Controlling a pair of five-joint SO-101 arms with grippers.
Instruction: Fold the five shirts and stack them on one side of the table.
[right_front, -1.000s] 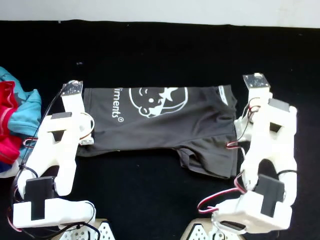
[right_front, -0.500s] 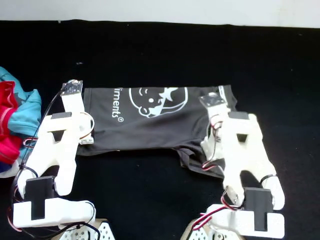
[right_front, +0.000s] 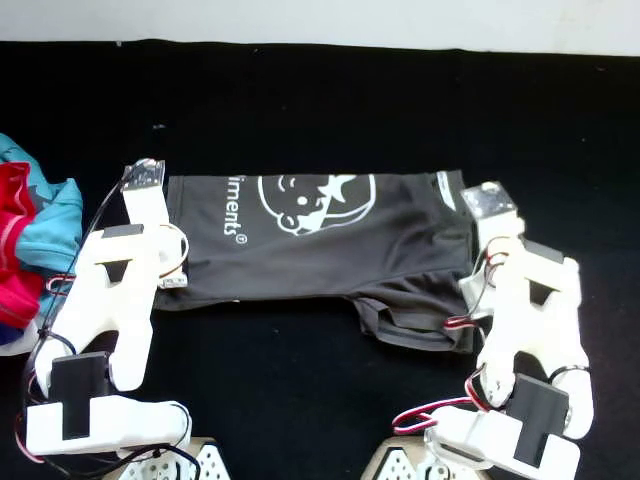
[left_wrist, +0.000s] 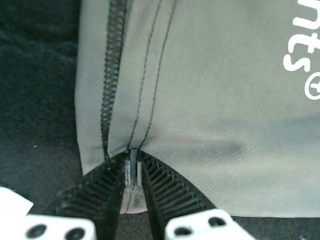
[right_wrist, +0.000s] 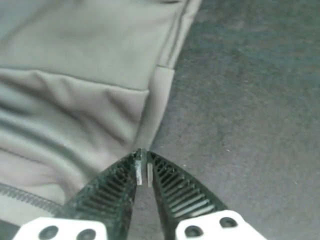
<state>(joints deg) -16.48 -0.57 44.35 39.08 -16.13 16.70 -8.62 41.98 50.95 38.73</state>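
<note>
A black shirt (right_front: 320, 240) with a white print lies spread on the black table (right_front: 300, 100), and a sleeve is bunched at its lower right (right_front: 415, 320). My left arm (right_front: 120, 270) stands at the shirt's left edge. There the left gripper (left_wrist: 134, 167) is shut on the stitched hem of the shirt (left_wrist: 200, 100). At the shirt's right edge stands my right arm (right_front: 525, 300). The right gripper (right_wrist: 143, 167) is shut, with a narrow strip of the shirt's edge (right_wrist: 155, 100) running into its tips.
A pile of teal and red shirts (right_front: 30, 240) lies at the table's left edge. Bare black table stretches behind the shirt and to its right (right_front: 580, 150). A pale wall (right_front: 320, 20) borders the far side.
The right arm swung left over the shirt, then back to its right edge, ending lower than a second ago. The bunched sleeve shifted a little. The left arm stayed still.
</note>
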